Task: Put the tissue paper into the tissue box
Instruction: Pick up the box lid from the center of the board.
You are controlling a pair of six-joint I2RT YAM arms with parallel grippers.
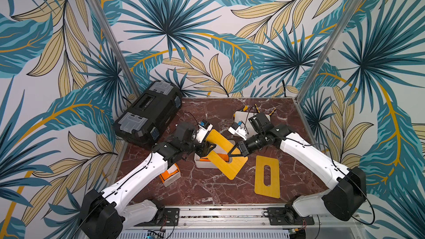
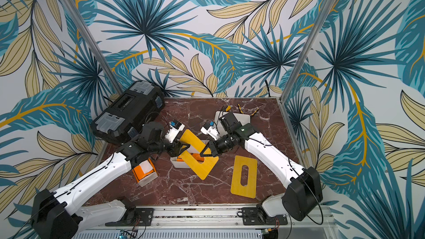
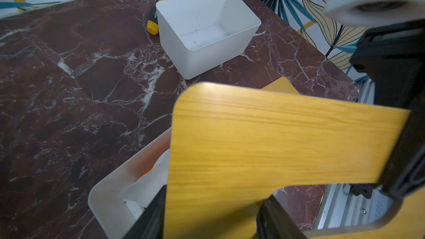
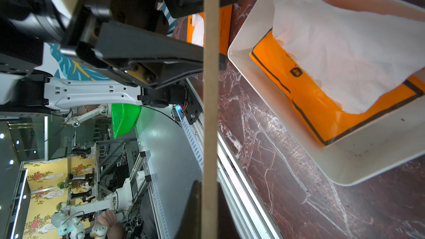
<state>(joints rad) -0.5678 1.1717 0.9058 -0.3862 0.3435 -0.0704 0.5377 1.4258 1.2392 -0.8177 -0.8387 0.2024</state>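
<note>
Top views: both arms meet mid-table over the tissue box [image 1: 202, 163] [image 2: 178, 163]. The held lid [image 1: 230, 168] [image 2: 203, 170] sits over it and covers part of the opening. The right gripper [image 1: 233, 152] [image 2: 204, 151] is on the lid's right side and the left gripper [image 1: 204, 149] [image 2: 178, 149] on its far-left end.

Free room is the open strip of table [image 1: 207, 191] along the near rail [image 1: 218, 213]. A spare lid [image 1: 266, 193] [image 2: 243, 191] lies flat near right, apart from the box. A second box [image 1: 171, 175] sits near left under the left forearm. The toolbox [image 1: 147, 113] fills the far-left corner.

Left wrist: left gripper [image 3: 212, 220] fingers straddle one strip of the lid, one finger in its slot. Can't tell if they clamp. Tissue paper [image 3: 147, 187] shows in the box corner below. The empty bin [image 3: 207, 60] stands far right, with tools [image 3: 153, 25] just behind it.

Right wrist: the lid is edge-on and the right gripper [image 4: 210, 208] jaws are pressed onto it. Tissue paper [image 4: 345, 54] lies inside the tissue box [image 4: 368, 157], with a gap to the walls. A green basket [image 4: 124, 118] sits beyond the rail.

Surface is dark red marble with white veins. Leaf-print walls [image 1: 207, 42] close three sides, with aluminium posts [image 1: 108, 33] at the far corners.
</note>
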